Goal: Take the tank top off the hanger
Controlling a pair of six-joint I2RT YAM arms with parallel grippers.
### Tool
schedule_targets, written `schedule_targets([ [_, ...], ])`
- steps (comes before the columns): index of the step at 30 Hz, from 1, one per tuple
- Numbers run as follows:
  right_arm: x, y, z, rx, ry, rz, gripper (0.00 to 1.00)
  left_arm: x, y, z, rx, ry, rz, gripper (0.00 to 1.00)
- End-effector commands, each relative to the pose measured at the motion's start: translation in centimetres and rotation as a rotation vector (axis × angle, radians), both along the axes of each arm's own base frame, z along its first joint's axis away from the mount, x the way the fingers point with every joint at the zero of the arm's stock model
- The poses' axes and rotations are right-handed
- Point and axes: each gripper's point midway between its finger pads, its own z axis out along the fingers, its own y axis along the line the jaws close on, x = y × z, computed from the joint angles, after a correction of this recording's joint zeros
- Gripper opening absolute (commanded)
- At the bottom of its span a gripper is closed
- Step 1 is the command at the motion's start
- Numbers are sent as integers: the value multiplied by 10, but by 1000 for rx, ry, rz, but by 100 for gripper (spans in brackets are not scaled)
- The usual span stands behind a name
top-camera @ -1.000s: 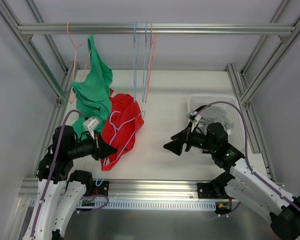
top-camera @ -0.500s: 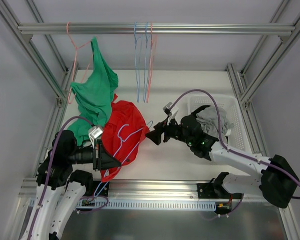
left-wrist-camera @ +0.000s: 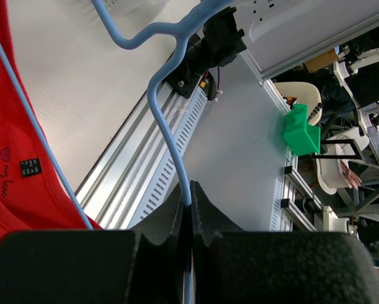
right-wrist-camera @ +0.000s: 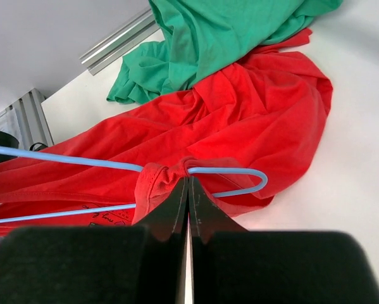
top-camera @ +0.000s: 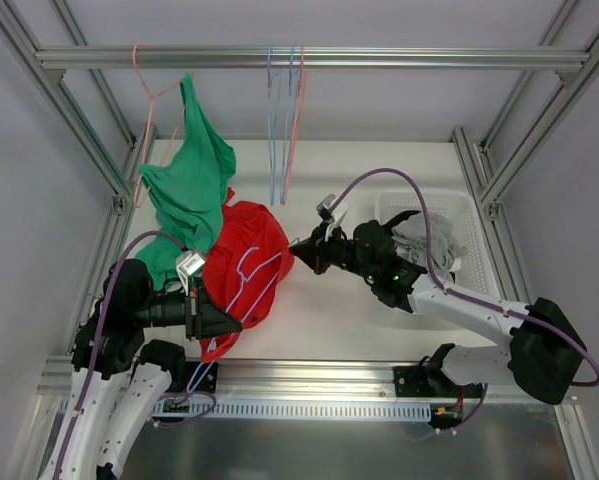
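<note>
**Now the right hand has hold of the red top**

A moment ago the right gripper (top-camera: 304, 250) was over by the white basket (top-camera: 467, 222) at the right edge of the table (top-camera: 359, 180), with its fingers wide apart. Since then it has swung across to the middle and snapped shut. From its own camera you can see the two fingers pressed together on a fold of the red tank top (top-camera: 247, 250) — the strap, just where it goes over the round end of the blue hanger (right-wrist-camera: 230, 171).

That matters for the job. I think the grabbing step is done and the pulling step comes next, with each hand holding a different thing. The top is not off yet; the blue wire runs inside the red cloth.

The left gripper (top-camera: 231, 322) has not changed. Its fingers are shut tight on a thin side arm of the blue hanger, below the hook, and it sits close to the near left corner of the table.

The red tank top lies crumpled on the left half of the table, between the two hands. A green top (top-camera: 187, 185) touches it on the far side — that one hangs down from the rail (top-camera: 399, 57) above the far edge.
</note>
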Motion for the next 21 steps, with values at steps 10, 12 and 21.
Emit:
schedule_targets([
  [10, 36, -53, 33, 62, -89, -303, 0, -3, -2, 35, -37, -72, -27, 0],
  [12, 54, -82, 35, 68, -53, -443, 0, -11, -2, 43, -56, -91, -63, 0],
  [21, 72, -152, 90, 96, -80, -648, 0, -30, 0, 117, -110, -280, -98, 0],
])
